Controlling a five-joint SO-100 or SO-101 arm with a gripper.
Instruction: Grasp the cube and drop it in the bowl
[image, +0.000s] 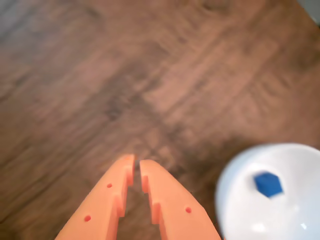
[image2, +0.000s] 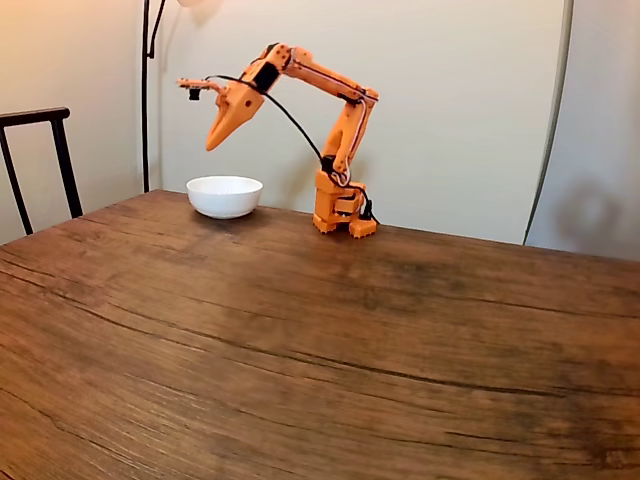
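In the fixed view, the wide brown wooden table (image2: 300, 330) with dark grain lines fills the near ground and runs back to a pale wall. Toward its far left stands the round glossy white bowl (image2: 224, 195), and just to the right of it, near the far edge, sits the base of the orange plastic arm (image2: 340, 150). The arm rises from there, bends and reaches left, so that its orange two-finger pincer (image2: 211, 147) hangs in the air above the bowl, tip pointing down and clear of the rim. A dark chair back (image2: 40, 150) stands at the far left edge beyond the table.

In the wrist view, the pincer (image: 136, 161) comes in from the bottom edge with its two tips almost together — only a thin slit between them, nothing held. The picture is blurred. To the right, at the lower corner, the white bowl (image: 240, 210) shows, and the tiny bright-blue cube (image: 268, 184) lies inside it on the white floor of the bowl, apart from the pincer.
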